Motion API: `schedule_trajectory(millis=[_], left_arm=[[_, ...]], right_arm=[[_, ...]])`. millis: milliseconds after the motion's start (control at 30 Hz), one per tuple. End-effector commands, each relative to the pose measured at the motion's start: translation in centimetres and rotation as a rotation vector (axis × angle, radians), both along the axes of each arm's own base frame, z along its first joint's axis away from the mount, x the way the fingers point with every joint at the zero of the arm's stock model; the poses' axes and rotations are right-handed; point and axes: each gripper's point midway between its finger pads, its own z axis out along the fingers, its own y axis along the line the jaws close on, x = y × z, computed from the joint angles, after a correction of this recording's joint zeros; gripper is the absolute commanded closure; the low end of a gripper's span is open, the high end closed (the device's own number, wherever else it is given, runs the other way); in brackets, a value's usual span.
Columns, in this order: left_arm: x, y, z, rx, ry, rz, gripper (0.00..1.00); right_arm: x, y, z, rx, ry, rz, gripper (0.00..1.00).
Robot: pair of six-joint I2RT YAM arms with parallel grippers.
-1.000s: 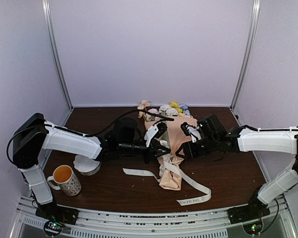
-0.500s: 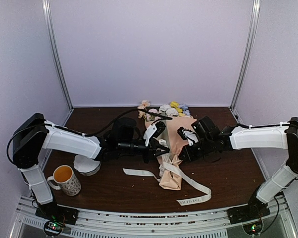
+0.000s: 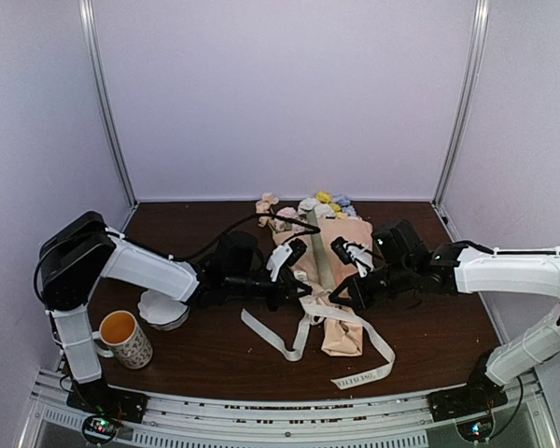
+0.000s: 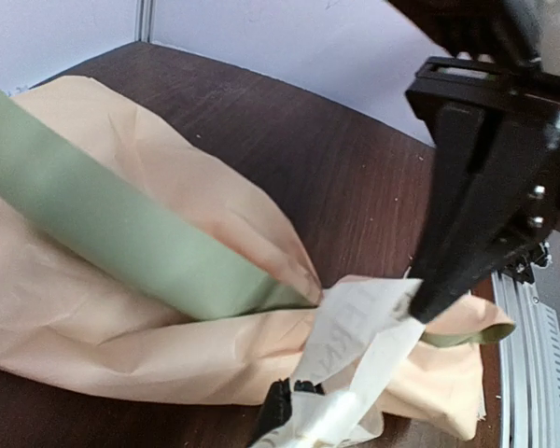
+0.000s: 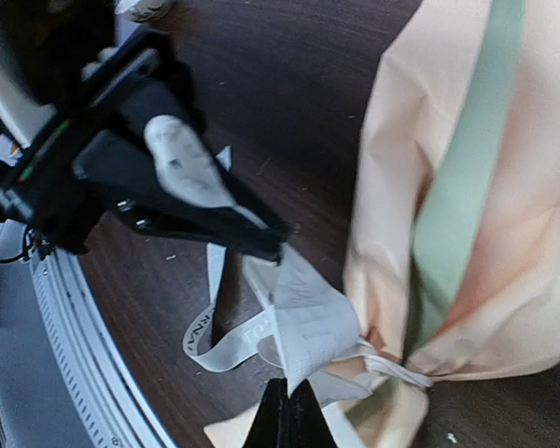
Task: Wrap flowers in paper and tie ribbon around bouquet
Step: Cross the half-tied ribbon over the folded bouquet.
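Observation:
The bouquet lies mid-table, a peach-tan paper cone with a green strip. The flowers poke out at its far end. The cream ribbon is cinched round the narrow stem end, and its tails trail toward the front edge. My left gripper is shut on one ribbon strand left of the cone. From the right, my right gripper is shut on another strand of the ribbon. The two tips sit close together at the tie, the left gripper and the right gripper nearly touching.
A white mug with an orange inside stands at the front left, next to a small white bowl. A long lettered ribbon tail loops toward the front rail. Lilac walls enclose the table on three sides.
My right gripper closed on the ribbon. The bouquet's stem end swung to the right, and the left ribbon tail was dragged into a loop in front of the left gripper.

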Motion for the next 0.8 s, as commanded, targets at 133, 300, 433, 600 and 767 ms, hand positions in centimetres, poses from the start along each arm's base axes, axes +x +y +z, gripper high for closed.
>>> schedule_trajectory(millis=[133,300,433,600,767], left_arm=[[0.8,-0.7,-0.3,-0.034,0.009,0.010,1.00],[0.4,-0.5,-1.0,-0.028,0.024,0.000,1.00],[0.3,-0.5,-1.0,-0.031,0.030,-0.001,1.00],[0.2,-0.4,-0.9,-0.034,0.031,-0.008,1.00],[0.1,-0.4,-0.9,-0.031,0.031,-0.007,1.00]], right_arm=[[-3.1,2.0,-0.2,0.096,0.075,0.123,0.92],[-2.7,1.5,2.0,0.053,0.006,0.154,0.68],[-0.9,0.0,4.2,0.023,-0.046,0.127,0.57],[3.3,-2.6,3.6,-0.029,-0.045,-0.039,0.57],[4.5,-2.5,0.1,-0.127,0.032,-0.034,0.68]])
